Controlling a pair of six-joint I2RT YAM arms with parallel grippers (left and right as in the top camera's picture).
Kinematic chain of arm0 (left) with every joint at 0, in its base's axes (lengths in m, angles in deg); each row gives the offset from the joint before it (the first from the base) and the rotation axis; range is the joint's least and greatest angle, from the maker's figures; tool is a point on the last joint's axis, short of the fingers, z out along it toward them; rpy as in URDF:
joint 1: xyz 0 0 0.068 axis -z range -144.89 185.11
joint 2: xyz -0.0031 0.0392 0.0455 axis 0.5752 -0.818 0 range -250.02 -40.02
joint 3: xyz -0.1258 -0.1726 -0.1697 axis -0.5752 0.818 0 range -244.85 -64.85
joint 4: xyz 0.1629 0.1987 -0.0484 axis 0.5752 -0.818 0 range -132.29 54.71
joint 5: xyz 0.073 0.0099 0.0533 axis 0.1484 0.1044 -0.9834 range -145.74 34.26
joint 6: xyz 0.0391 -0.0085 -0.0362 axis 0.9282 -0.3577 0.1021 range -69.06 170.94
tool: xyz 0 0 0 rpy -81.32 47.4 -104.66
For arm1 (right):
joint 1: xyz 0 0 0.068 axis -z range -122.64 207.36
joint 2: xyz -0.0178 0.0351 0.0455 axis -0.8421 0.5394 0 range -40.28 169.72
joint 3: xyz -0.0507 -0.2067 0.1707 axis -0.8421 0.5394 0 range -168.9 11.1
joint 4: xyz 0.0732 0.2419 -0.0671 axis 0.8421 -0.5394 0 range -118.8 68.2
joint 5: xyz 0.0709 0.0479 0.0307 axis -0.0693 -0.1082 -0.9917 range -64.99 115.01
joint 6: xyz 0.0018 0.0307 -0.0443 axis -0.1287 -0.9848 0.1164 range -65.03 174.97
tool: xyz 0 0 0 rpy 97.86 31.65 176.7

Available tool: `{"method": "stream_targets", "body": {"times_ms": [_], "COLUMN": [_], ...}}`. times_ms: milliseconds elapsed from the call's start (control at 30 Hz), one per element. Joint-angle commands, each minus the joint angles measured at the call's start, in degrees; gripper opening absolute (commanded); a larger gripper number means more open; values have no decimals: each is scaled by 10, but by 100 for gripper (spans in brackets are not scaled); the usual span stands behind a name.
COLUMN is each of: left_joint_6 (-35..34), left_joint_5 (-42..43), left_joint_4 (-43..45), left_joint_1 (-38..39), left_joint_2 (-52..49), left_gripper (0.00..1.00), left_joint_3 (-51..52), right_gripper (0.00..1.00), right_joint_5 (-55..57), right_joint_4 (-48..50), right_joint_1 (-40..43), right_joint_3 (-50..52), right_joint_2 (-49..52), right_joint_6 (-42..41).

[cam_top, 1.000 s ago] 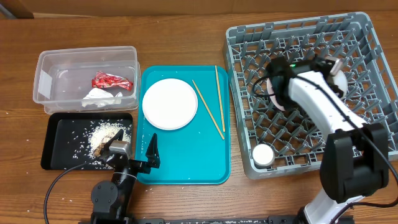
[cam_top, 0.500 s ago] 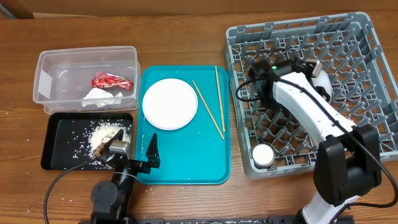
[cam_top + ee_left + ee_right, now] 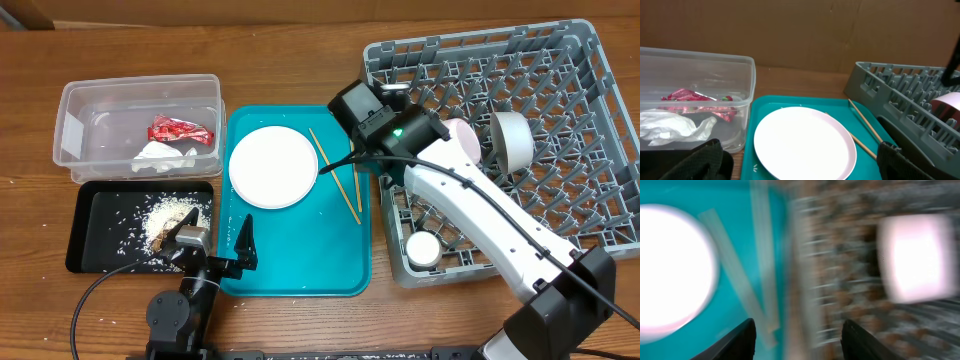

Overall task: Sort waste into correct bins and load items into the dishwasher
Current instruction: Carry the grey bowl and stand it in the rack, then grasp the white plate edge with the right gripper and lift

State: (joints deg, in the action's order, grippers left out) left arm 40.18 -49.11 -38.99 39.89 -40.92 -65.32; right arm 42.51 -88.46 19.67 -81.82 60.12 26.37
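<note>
Wood-grain surface (image 3: 300, 40) carries everything, and we read it from left to right. At about 10 o'clock stands one clear tub (image 3: 75, 135), holding one red wrapper (image 3: 180, 130) and one crumpled napkin (image 3: 165, 157). Just toward 6 o'clock from it lies one black tray (image 3: 100, 235), with loose rice and brown scraps (image 3: 172, 222) heaped near its right end.

Our left arm (image 3: 180, 320) comes up from the 6 o'clock edge. Its left hand (image 3: 218, 240) points toward 12 o'clock, one finger over the black tray's corner and the other over the teal tray (image 3: 300, 260). The fingers are spread wide and hold nothing.

On the teal tray we count one large white plate (image 3: 273, 167) and two chopsticks (image 3: 341, 190) at its 3 o'clock side, their ends apart at 12 o'clock and closing toward 6 o'clock.

Our right arm (image 3: 480, 215) stretches from the 5 o'clock corner toward 11 o'clock, its wrist above the seam between teal tray and rack (image 3: 610, 215). In the blurred wrist view the right hand (image 3: 799, 330) shows its two fingers apart with nothing between them.

The rack holds one pinkish bowl tipped on its side among the pegs, another bowl (image 3: 510, 140) tipped on its side just at the pinkish bowl's 3 o'clock, and one cup (image 3: 422, 248) near the rack's 7 o'clock corner.
</note>
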Motion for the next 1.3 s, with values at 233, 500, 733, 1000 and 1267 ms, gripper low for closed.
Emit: {"method": "stream_targets", "body": {"times_ms": [233,500,733,1000,1267], "left_joint_6": [-8,-8,-8,-8,-8], "left_joint_5": [-7,-7,-6,-6,-7], "left_joint_4": [-2,-2,-2,-2,-2], "left_joint_1": [-3,-3,-3,-3,-3], "left_joint_2": [5,5,5,5,5], "left_gripper": [100,100,100,100,100], "left_joint_3": [2,2,2,2,2], "right_gripper": [47,52,9,4,4], "right_joint_5": [-196,-242,-231,-83,351], "right_joint_4": [150,178,168,82,61], "right_joint_1": [-41,-40,-40,-31,-30], "right_joint_3": [27,29,29,-15,-31], "right_joint_2": [111,229,233,138,-47], "right_joint_6": [-37,-153,-177,-152,-101]}}
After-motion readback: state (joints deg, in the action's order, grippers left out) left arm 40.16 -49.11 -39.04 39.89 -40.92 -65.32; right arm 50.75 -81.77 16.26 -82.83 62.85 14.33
